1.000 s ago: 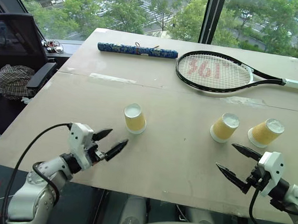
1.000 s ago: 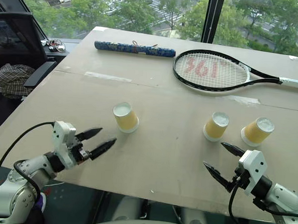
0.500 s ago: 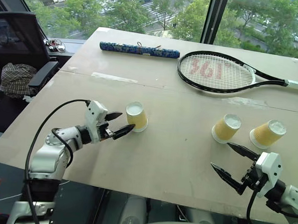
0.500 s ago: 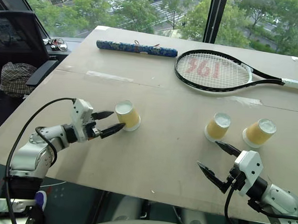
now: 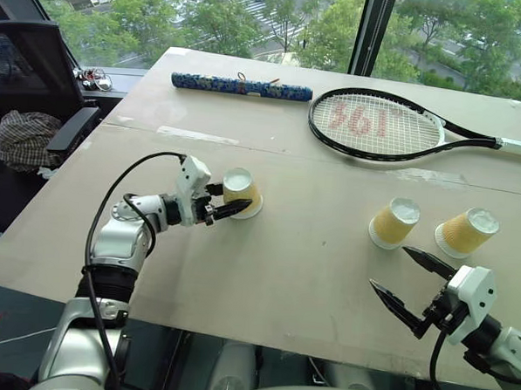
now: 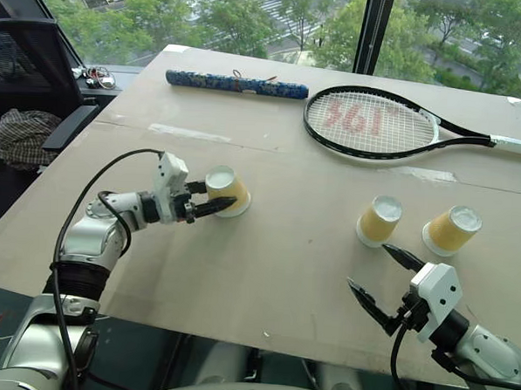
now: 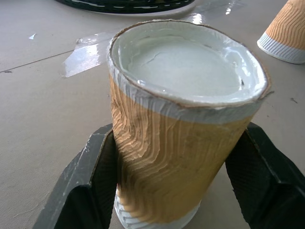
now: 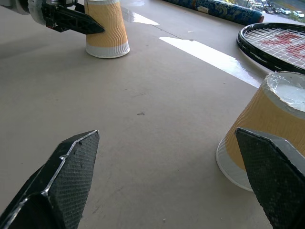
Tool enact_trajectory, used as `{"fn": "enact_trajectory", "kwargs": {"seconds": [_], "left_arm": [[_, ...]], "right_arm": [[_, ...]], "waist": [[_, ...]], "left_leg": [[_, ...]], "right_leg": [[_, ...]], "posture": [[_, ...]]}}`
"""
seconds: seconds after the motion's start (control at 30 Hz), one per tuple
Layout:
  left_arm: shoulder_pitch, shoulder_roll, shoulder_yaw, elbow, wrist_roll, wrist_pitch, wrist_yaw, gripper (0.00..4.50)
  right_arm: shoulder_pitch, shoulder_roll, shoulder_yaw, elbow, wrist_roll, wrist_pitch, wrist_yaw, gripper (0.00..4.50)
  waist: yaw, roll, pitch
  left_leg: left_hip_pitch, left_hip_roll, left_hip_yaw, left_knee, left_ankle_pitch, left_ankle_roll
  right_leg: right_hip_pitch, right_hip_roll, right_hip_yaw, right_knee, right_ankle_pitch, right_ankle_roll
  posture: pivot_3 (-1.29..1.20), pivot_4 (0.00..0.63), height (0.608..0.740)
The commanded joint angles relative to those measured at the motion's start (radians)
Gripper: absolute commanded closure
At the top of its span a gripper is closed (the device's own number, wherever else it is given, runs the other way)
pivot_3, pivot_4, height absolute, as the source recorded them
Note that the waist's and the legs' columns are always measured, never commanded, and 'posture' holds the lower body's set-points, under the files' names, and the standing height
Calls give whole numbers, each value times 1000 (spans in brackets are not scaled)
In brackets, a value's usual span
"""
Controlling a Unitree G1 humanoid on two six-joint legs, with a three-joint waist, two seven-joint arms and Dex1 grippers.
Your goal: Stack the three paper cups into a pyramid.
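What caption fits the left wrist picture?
Left gripper shut around an upside-down paper cup on the table.

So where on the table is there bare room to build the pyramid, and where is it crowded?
The widest bare stretch lies between the left cup, gripped by the left gripper, and the middle cup, running to the near edge. The far side is crowded by the tennis racket and blue roll. The open right gripper sits close before the middle and right cup.
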Motion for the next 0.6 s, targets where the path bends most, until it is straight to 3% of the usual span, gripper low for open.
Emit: {"fn": "enact_trajectory", "kwargs": {"seconds": [0.03, 0.23, 0.6], "left_arm": [[-1, 11, 0, -88, -43, 22, -75, 1515], [28, -30, -102, -251, -52, 99, -131, 1515], [-92, -223, -261, -74, 142, -34, -6, 1515]], "right_arm": [[16, 4, -10, -56, 9, -14, -10, 0], [41, 8, -11, -70, 9, -14, -18, 0], [91, 19, -37, -101, -6, -25, -47, 0]], "waist": [[1, 0, 0], [3, 0, 0], [0, 1, 0]], "left_leg": [[0, 0, 0, 0, 0, 0], [0, 0, 0, 0, 0, 0], [0, -2, -1, 2, 0, 0]], "right_leg": [[0, 0, 0, 0, 0, 0], [0, -1, 0, 0, 0, 0], [1, 3, 1, 0, 0, 1]], "posture": [[0, 150, 740], [0, 150, 740], [0, 150, 740]]}}
